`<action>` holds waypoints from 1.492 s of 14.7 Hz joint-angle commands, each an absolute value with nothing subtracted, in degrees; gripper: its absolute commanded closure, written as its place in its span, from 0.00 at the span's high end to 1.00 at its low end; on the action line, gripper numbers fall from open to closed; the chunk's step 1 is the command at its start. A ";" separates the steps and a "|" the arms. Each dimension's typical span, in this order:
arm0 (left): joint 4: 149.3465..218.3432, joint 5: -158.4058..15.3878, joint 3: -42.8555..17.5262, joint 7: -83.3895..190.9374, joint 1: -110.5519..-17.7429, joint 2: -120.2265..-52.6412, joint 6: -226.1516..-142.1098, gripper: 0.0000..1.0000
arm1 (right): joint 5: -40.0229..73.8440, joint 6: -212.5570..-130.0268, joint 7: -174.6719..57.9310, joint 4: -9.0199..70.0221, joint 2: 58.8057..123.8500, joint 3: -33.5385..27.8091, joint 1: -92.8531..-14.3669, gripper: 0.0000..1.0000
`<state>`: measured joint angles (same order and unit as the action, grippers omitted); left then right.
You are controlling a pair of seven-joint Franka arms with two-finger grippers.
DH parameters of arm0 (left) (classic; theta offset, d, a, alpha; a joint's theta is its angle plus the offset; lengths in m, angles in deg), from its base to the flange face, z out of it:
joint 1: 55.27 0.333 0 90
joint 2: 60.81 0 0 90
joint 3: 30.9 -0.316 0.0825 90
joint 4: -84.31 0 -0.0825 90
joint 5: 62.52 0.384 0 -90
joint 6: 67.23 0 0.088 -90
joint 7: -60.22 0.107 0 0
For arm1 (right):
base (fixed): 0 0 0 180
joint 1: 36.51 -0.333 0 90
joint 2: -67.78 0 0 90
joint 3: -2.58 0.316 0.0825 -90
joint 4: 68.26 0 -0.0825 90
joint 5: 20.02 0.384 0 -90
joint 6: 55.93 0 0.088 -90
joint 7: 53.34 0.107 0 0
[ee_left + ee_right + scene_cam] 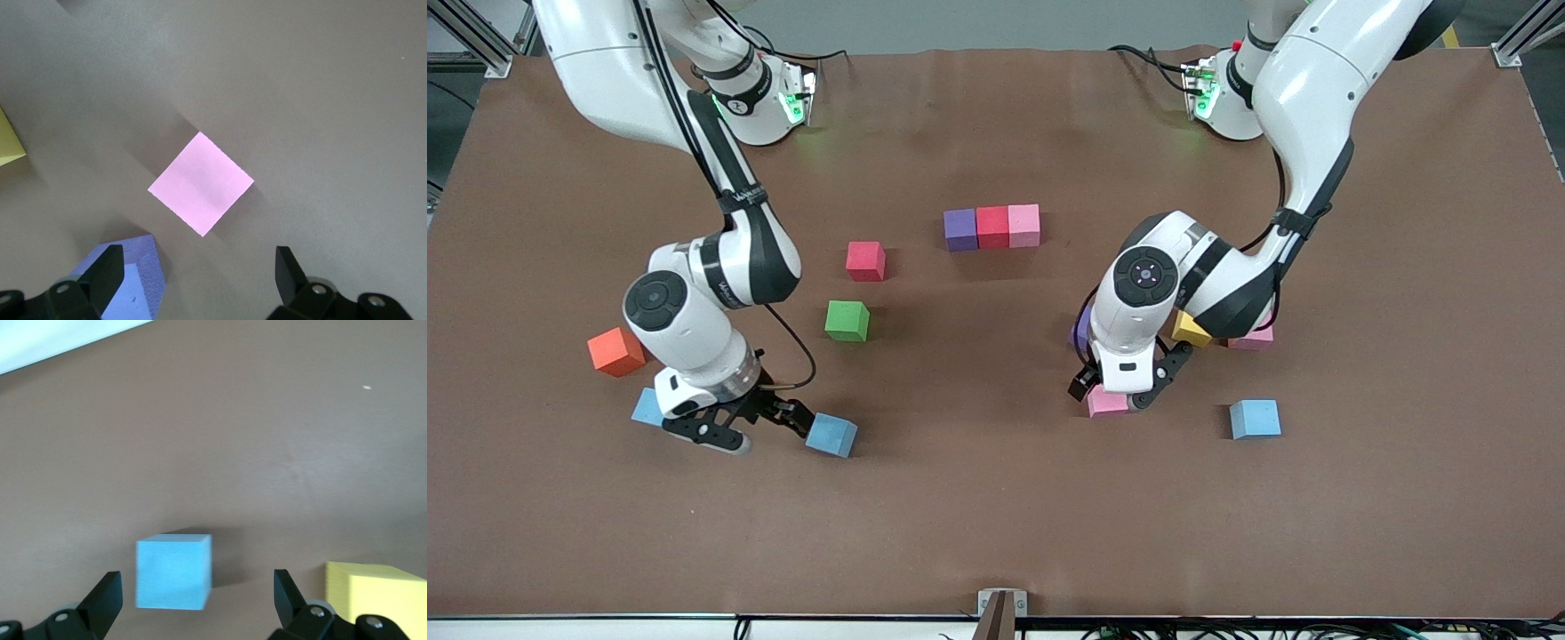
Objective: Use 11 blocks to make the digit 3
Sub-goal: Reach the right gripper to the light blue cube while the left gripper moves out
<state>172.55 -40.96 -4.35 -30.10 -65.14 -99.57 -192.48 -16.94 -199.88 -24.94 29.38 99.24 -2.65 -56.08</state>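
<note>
Front view: both arms are reaching down toward the lower part of the frame. The left pincer hangs wide open over a pink cube, holding nothing. In the left wrist view, that pink cube sits on the bare worktop ahead of the spread fingers, with a purple cube right by one fingertip. The right pincer is open and empty too. It's well above the worktop at the right arm's end, with a light blue cube just beside one finger, and its wrist view shows a yellow cube beside a light blue one. The digit so far is only a touching row of three, purple, red and pink, in the upper middle of the frame. A red cube, green cube and orange cube sit loose, and another light blue cube lies toward the left arm's end.
</note>
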 commanded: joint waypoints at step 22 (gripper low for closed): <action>170.88 -42.74 -4.10 -15.54 -61.07 -100.01 -189.22 1.00 | -21.43 -199.72 -25.48 22.71 109.79 -2.34 -58.92 1.00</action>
